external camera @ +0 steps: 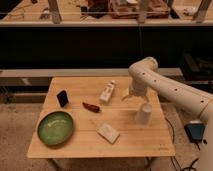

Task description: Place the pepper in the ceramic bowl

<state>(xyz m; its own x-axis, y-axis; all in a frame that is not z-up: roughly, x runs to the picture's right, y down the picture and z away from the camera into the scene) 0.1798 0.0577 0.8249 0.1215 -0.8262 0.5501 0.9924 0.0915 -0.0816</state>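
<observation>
Hanging above the right part of the desk point(150, 142), the hand point(131, 96) points down from the white arm point(170, 87) that reaches in from the right. Its fingers are released and spread, with nothing between them. The pepper point(91, 107) lies flat on the wood near the middle of the desk, well to the left of the hand. A white bottle point(107, 92) lies between the two, nearer the pepper. The ceramic bowl point(55, 128) sits at the front left corner, apart from the pepper, which lies behind it and to its right; the bowl's inside shows only green glaze. A white cup point(143, 114) stands just in front of the hand, and what it holds cannot be told. A black block point(62, 98) stands behind the bowl, and a flat white packet point(108, 133) lies toward the front between bowl and cup.
</observation>
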